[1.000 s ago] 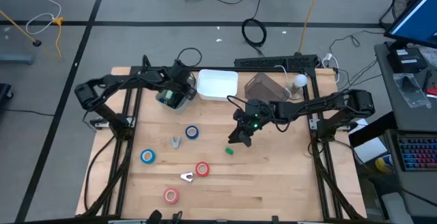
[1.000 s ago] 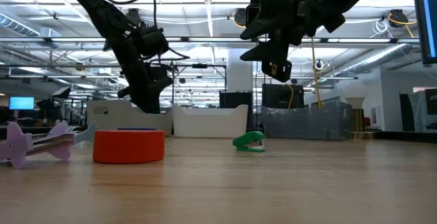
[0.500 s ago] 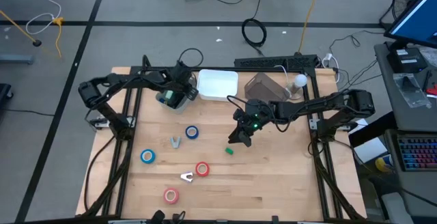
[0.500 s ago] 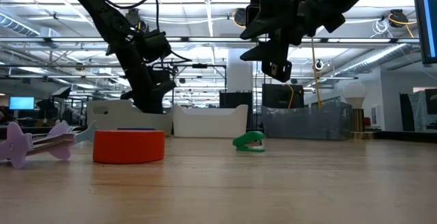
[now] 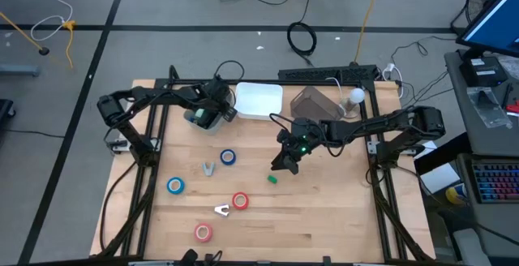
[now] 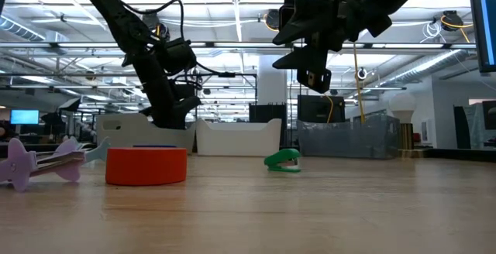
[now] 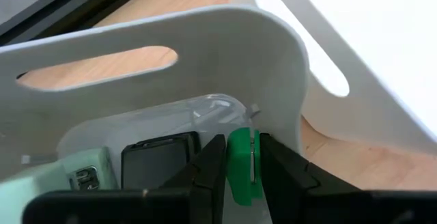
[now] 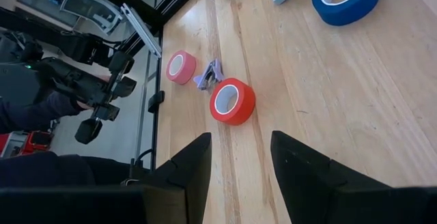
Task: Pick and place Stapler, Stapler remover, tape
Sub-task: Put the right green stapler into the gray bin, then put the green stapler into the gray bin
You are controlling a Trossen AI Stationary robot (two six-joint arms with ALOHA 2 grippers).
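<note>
green stapler (image 7: 240,164) pinched upright in the left gripper (image 7: 239,173), down inside the far-left bin (image 7: 205,60); right gripper (image 8: 239,159) spread

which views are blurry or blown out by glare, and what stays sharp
Left wrist view: the white bin wall is blown out to the upper right, the dark fingers soft. Low view: the red tape is fairly sharp, the foreground table blurs. Right wrist view: the red tape sharp, fingers soft.

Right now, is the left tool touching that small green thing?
Touching. The left wrist view shows the left tool shut on the small green thing, both fingers pressing its sides.
</note>
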